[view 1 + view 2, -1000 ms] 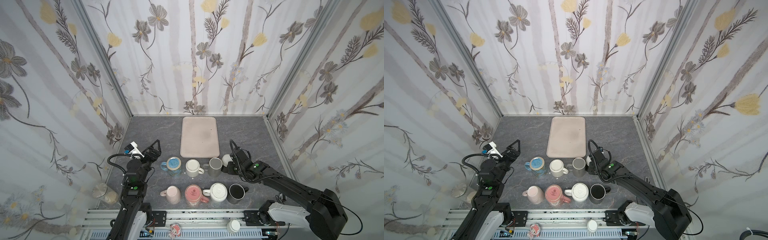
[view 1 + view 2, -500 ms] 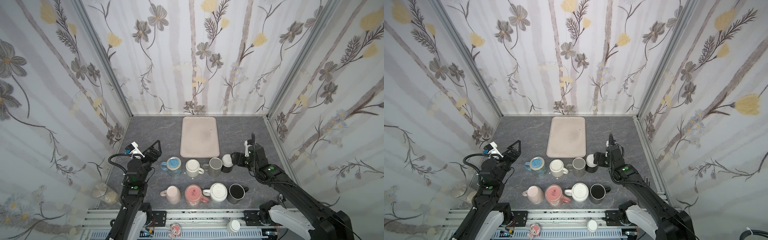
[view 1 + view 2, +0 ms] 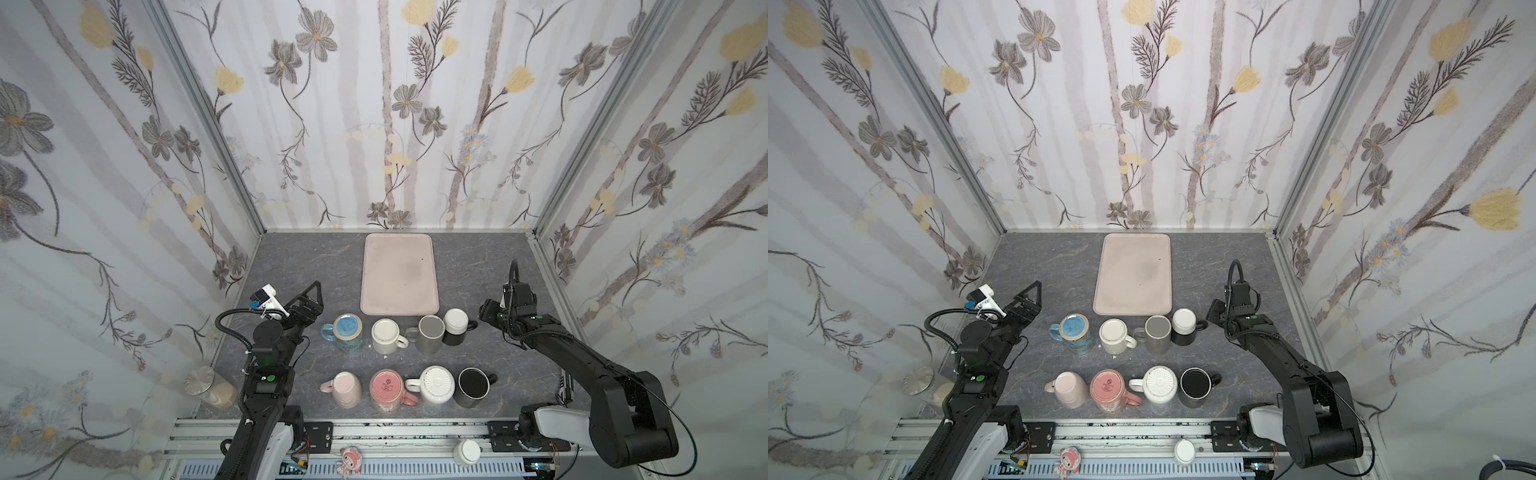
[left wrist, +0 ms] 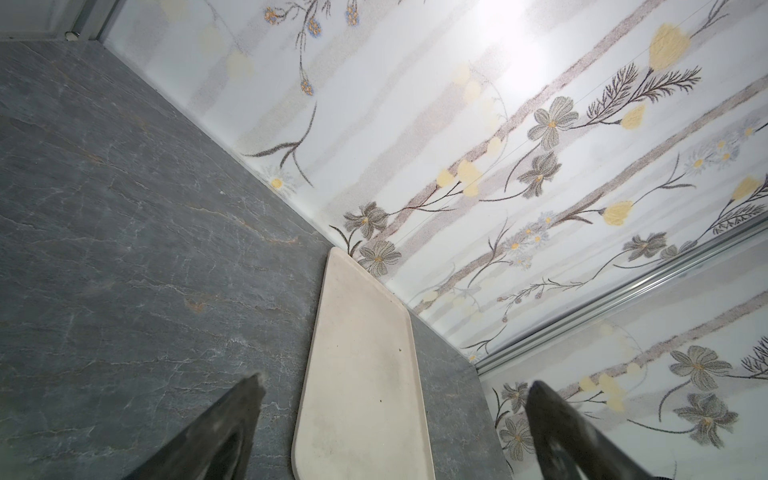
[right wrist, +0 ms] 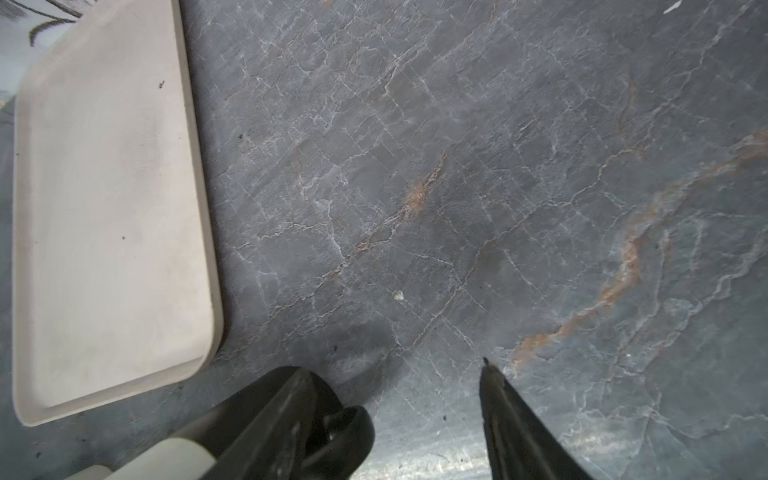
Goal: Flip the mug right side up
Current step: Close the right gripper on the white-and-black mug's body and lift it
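Jaws of the right gripper [image 5: 395, 365] stand apart with a mug handle and grey stone-patterned table [image 5: 457, 187] between them; nothing is pinched. Just inside one finger [image 5: 286, 415] lies the loop handle of the black ceramic mug with a white upper face [image 5: 345, 432]; whether finger and handle touch I cannot tell. In both top views this mug [image 3: 455, 328] stands at the right end of the back row, handle pointing at the gripper, just beside a plain grey mug [image 3: 430, 334] on its left. Whether the white face is its base or its inside I cannot tell. Further left in that row stand a cream mug [image 3: 384, 334] and a blue glazed mug [image 3: 347, 332], flat faces up. The front row holds a pale pink mug [image 3: 345, 386], a rose mug with a stamped base [image 3: 387, 388] and a white mug with a ribbed base [image 3: 436, 384], all bottoms up, then a black mug [image 3: 473, 384] mouth up, its inside dark. Behind the rows lies a beige rectangular tray [image 3: 399, 274] with nothing on it. The left gripper [image 4: 397, 380] sits at the table's left side, apart from the mugs, its jaws spread wide around nothing.
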You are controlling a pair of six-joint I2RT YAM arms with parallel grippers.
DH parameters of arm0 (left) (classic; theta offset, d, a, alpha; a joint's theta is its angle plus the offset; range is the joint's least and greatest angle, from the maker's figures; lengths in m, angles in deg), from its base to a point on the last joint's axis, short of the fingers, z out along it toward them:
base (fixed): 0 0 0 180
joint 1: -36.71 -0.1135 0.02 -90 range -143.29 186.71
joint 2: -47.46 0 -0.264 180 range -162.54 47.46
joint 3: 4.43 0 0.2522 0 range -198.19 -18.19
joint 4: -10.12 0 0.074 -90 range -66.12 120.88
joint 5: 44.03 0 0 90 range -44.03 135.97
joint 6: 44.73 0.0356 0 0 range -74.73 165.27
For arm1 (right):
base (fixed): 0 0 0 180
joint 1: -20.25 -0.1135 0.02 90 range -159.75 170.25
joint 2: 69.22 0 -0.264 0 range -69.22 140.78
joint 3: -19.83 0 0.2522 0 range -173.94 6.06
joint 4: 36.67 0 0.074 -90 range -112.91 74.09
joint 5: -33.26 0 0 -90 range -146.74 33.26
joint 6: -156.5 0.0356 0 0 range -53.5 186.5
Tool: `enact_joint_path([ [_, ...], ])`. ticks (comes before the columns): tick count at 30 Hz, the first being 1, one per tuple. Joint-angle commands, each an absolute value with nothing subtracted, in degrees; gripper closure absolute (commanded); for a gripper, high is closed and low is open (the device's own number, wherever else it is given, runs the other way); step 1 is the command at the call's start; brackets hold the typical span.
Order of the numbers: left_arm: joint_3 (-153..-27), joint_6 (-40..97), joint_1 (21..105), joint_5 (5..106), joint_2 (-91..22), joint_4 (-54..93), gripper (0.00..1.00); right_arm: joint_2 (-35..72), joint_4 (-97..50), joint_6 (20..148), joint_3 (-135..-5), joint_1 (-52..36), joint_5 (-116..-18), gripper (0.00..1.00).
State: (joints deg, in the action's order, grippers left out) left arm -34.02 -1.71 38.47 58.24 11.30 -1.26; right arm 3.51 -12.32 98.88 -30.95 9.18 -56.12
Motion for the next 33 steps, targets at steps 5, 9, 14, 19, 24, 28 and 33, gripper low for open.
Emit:
enact_joint_path([
  [5,-33.2,-2.5,38.5,59.4,10.9,-4.7,0.0,5.8,-11.2,97.0,-31.6,5.6,-50.1,0.37],
  [9,-32.7,-2.6,38.4,59.7,11.0,-4.9,0.0,7.1,-10.0,97.0,-32.3,4.3,-48.6,0.43],
  [14,-32.7,-2.5,38.5,59.8,11.5,-4.7,0.0,6.1,-7.2,97.9,-31.6,1.1,-46.3,0.48],
  [19,-32.2,-2.3,38.5,59.4,11.8,-4.6,0.0,4.2,-4.4,99.6,-29.4,-1.6,-46.3,0.51],
  [24,-31.9,-2.3,38.4,59.1,11.8,-4.4,0.0,1.4,-0.7,100.7,-27.9,-4.7,-46.0,0.52],
  [28,-31.8,-2.3,38.4,58.8,11.6,-4.5,0.0,-1.2,2.4,101.8,-28.1,-7.9,-46.0,0.52],
  [33,-31.8,-2.3,38.5,58.7,10.7,-4.8,0.0,-5.8,7.7,102.6,-30.5,-10.7,-41.5,0.46],
])
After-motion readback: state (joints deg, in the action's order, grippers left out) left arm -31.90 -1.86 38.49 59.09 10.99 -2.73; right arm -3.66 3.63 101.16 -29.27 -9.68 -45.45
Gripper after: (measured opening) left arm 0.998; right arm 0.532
